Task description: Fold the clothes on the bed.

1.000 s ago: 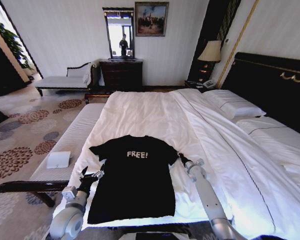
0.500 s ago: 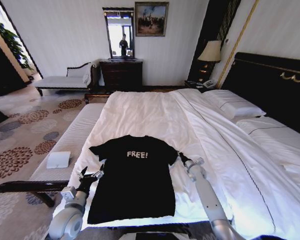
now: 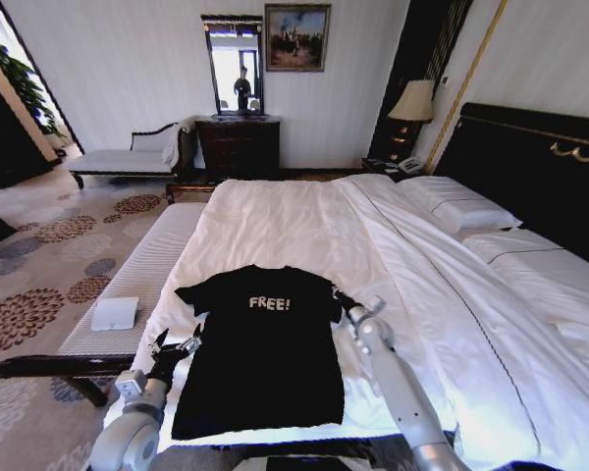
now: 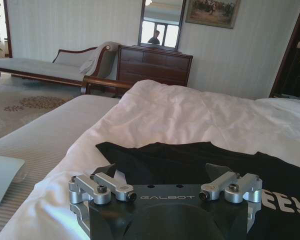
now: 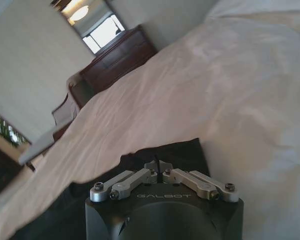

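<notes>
T-shirt (image 3: 260, 343) black, white "FREE!" lettering across chest. Bed (image 3: 304, 221) sheets and duvet white; pillows (image 3: 458, 204) white, far right. Headboard (image 3: 540, 162) dark with gold trim. Bench (image 3: 142, 270) on left pale, fine stripes, dark wooden legs. Carpet (image 3: 39, 265) grey-beige with maroon floral medallions. Dresser (image 3: 238, 147) dark brown, far wall.

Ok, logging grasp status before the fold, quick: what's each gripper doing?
Left gripper: open, at the black T-shirt's left edge, holding nothing.
Right gripper: shut on the T-shirt's right sleeve.
</notes>
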